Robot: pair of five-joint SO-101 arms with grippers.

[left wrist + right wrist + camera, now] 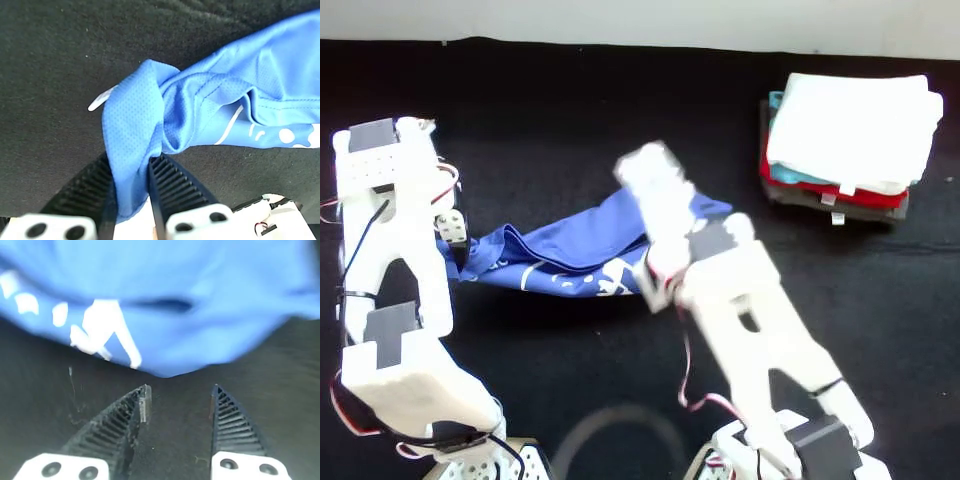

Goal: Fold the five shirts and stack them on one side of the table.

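Note:
A blue shirt (570, 250) with white print lies bunched and stretched across the middle of the black table. My left gripper (132, 165) is shut on a corner of the blue shirt (225, 105) at its left end, the cloth pinched between the black ribbed fingers (170, 182). My right gripper (180, 395) is open just above the table, close to the edge of the blue shirt (165, 315), with nothing between its fingers. In the high view the right arm (690, 250) covers the shirt's right end.
A stack of folded shirts (850, 135), white on top with teal, red and dark layers beneath, sits at the far right of the table. The black table surface (570, 120) stretches behind the arms.

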